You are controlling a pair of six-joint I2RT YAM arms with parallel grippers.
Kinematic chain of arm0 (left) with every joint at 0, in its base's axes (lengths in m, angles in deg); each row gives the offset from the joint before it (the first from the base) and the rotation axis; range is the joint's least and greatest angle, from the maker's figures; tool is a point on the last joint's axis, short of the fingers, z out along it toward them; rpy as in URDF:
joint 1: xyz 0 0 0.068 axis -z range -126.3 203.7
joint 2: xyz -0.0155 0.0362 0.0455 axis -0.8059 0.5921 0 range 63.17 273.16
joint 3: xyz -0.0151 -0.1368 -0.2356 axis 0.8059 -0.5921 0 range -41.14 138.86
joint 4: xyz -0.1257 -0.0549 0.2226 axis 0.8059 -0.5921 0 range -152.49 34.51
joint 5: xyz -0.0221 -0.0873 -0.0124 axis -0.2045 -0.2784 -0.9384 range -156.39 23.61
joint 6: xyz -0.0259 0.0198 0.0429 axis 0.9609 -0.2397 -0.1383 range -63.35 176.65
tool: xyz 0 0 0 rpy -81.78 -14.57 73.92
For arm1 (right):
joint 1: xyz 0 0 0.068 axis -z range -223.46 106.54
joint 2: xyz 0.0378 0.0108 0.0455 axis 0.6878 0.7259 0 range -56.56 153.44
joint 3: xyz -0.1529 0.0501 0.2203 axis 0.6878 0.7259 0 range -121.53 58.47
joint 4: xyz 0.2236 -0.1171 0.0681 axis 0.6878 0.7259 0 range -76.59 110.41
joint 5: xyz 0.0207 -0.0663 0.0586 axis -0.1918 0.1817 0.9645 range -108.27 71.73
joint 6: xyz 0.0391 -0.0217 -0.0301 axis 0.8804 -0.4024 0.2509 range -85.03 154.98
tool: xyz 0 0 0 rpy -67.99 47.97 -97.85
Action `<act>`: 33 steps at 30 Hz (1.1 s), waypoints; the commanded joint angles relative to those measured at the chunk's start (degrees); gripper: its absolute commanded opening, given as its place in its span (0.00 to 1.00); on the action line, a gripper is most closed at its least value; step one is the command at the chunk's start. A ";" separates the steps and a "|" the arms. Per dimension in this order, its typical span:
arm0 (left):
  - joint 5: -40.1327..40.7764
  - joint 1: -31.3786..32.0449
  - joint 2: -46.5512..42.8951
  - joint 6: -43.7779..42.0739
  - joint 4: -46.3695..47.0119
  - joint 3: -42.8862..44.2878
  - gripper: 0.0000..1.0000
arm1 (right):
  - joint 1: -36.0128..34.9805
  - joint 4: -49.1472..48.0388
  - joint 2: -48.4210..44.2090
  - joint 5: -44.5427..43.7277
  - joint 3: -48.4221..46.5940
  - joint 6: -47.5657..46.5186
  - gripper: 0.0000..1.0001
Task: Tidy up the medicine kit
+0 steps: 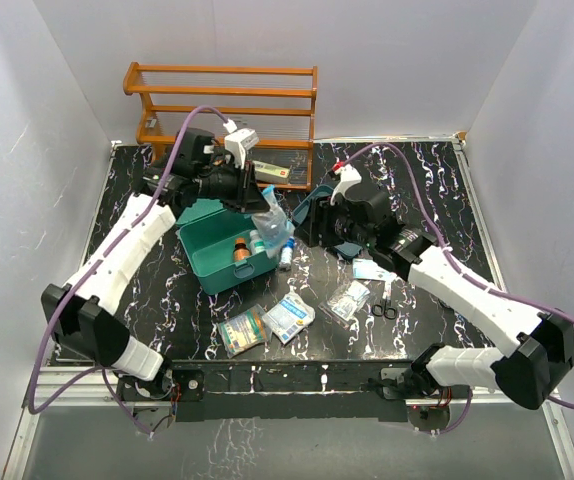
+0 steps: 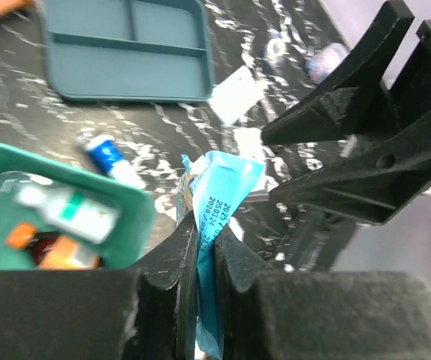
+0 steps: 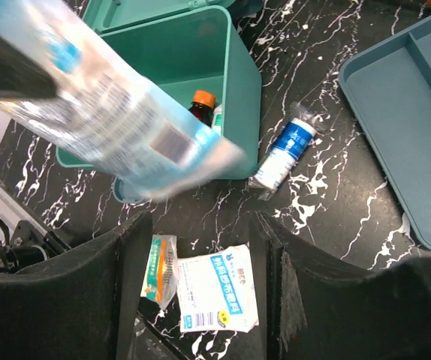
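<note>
Well: teal-green medicine kit (image 1: 222, 275), lid open, bottles (image 3: 200, 107) inside; left pincer (image 2: 206, 234) tight on blue packet (image 2: 227, 187); right pincer (image 3: 200, 232) spread.

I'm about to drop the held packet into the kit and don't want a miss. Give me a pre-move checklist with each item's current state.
1. Left gripper shut on the blue packet: ok.
2. Right gripper open, holding nothing: ok.
3. Medicine kit open on top: ok.
4. Free room inside beside the orange-capped bottle: ok.
5. Packet fully above the opening rather than over its rim: cannot tell.
6. All loose items packed: not ok, the blue-labelled roll lies outside the kit, beside its wall.
</note>
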 commanded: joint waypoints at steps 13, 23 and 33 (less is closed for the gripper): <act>19.04 -9.76 -4.15 -18.17 -19.26 0.35 0.03 | -0.92 4.16 20.62 0.40 -15.67 0.54 0.57; 17.25 -14.00 -4.16 -15.44 -19.67 -6.13 0.03 | -2.31 5.92 30.88 -0.27 -21.01 -2.76 0.36; 13.87 -14.19 -4.01 -13.04 -17.80 -10.12 0.04 | -2.39 9.03 36.45 -1.86 -25.92 -8.29 0.11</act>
